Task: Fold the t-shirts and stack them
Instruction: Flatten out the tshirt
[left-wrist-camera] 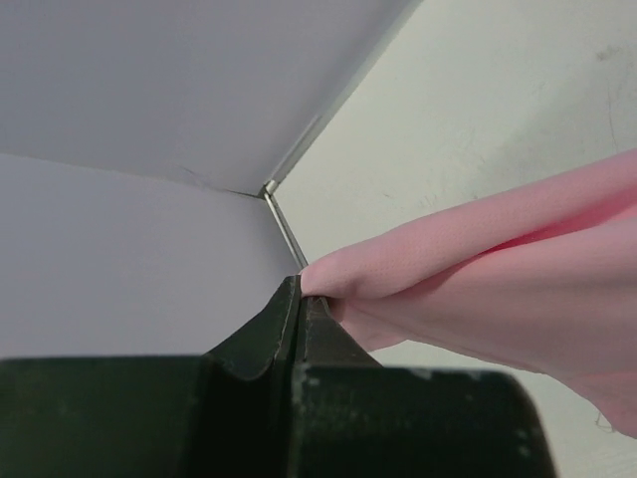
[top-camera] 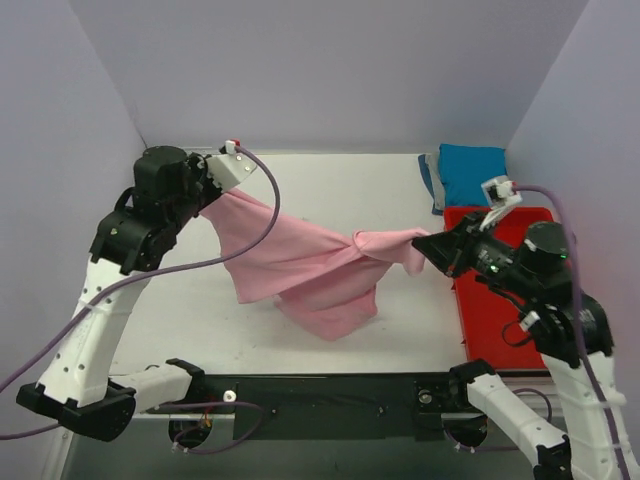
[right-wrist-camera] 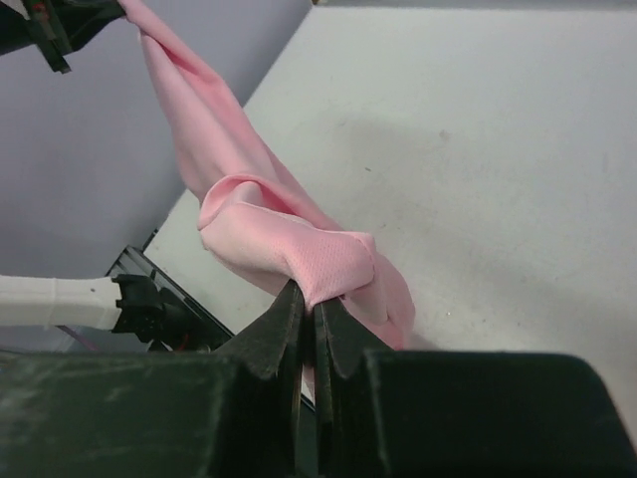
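Note:
The light pink t-shirt (top-camera: 300, 262) hangs stretched above the table between both arms, twisted near its right end and sagging in the middle. My left gripper (top-camera: 208, 196) is shut on its left end at the back left; the left wrist view shows cloth (left-wrist-camera: 468, 269) pinched at the fingertips (left-wrist-camera: 302, 291). Over at the right, my right gripper (top-camera: 424, 246) is shut on the bunched right end (right-wrist-camera: 299, 254), jaws pressed together on the fabric. A folded teal blue t-shirt (top-camera: 468, 172) lies at the back right corner.
A red plastic tray (top-camera: 498, 330) lies on the table at the right, under my right arm. Grey walls close in the back and both sides. A black rail (top-camera: 330, 400) runs along the near edge between the arm bases.

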You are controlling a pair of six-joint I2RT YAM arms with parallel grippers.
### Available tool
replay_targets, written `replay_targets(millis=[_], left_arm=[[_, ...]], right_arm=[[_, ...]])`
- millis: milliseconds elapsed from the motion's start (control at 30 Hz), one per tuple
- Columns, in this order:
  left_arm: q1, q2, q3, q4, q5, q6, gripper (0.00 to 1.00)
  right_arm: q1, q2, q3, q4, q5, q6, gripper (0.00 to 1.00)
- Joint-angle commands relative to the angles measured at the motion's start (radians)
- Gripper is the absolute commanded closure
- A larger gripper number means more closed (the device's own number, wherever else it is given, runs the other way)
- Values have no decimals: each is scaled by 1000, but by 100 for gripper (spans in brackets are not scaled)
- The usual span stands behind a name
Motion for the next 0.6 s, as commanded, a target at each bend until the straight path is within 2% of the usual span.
replay_targets(millis=[0,33,67,100,133,167,200,233,300,333,367,433,467,567], left_arm=[[39,71,-250,182,79,67,100],[41,94,-315,269,82,84,100],[41,103,-420,317,93,93,92],[41,129,-532,445,93,108,68],[41,140,-582,506,84,111,58],[38,166,-623,590,76,105,49],[35,175,-621,597,94,89,47],[32,189,-587,548,119,23,40],[32,174,-535,408,264,-45,37],[29,152,-529,364,389,-42,37],[13,137,-529,265,439,-22,37],[-28,96,-558,122,589,8,42],[-48,66,-574,32,613,22,44],[-161,5,-714,-72,625,42,46]], right_arm=[[16,98,-297,303,20,144,100],[31,124,-368,323,40,168,100],[42,181,-390,340,95,176,100],[66,209,-420,345,115,185,100],[80,270,-430,354,149,187,100],[103,295,-443,356,163,198,100],[111,350,-448,360,177,202,100],[128,394,-456,359,184,207,100],[139,436,-465,343,207,219,100],[140,444,-473,343,215,219,100],[140,453,-488,343,221,227,100],[140,451,-511,346,243,228,100],[139,447,-516,347,250,227,100],[139,439,-540,345,255,222,100]])
